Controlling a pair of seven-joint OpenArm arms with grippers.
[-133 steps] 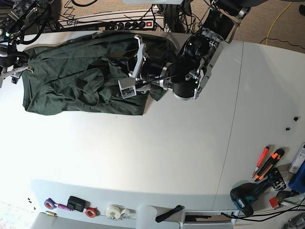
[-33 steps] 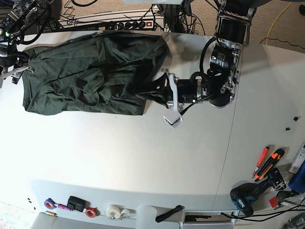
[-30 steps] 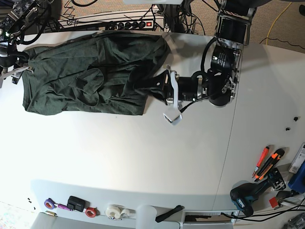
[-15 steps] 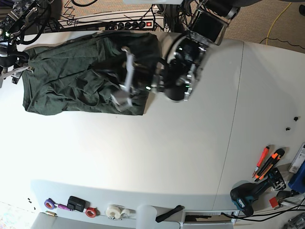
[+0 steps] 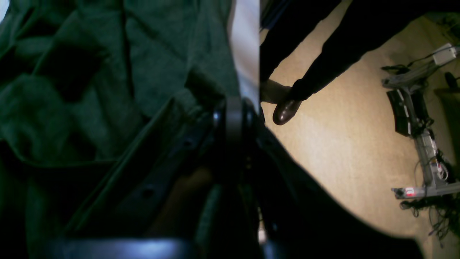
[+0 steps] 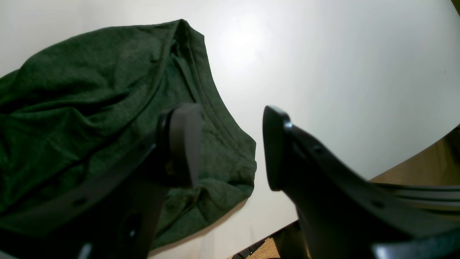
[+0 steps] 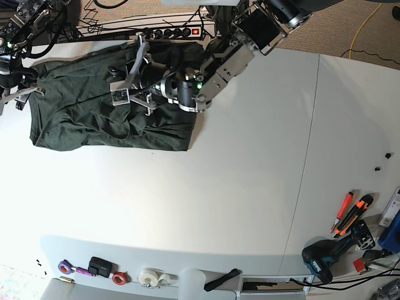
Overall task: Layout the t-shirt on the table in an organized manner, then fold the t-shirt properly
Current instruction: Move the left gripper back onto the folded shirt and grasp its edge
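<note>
White table (image 7: pixel 237 187): t-shirt (image 7: pixel 81 112) under left end effector (image 7: pixel 128 72), nearly shut; right end effector (image 6: pixel 230 151) released.

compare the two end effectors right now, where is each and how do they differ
The left end effector reaches over the middle of the t-shirt, near its far edge; the right end effector sits at the shirt's end, by the table edge. The right's fingers stand clearly apart with nothing between them; the left's are nearly shut. Both are over cloth.
</note>
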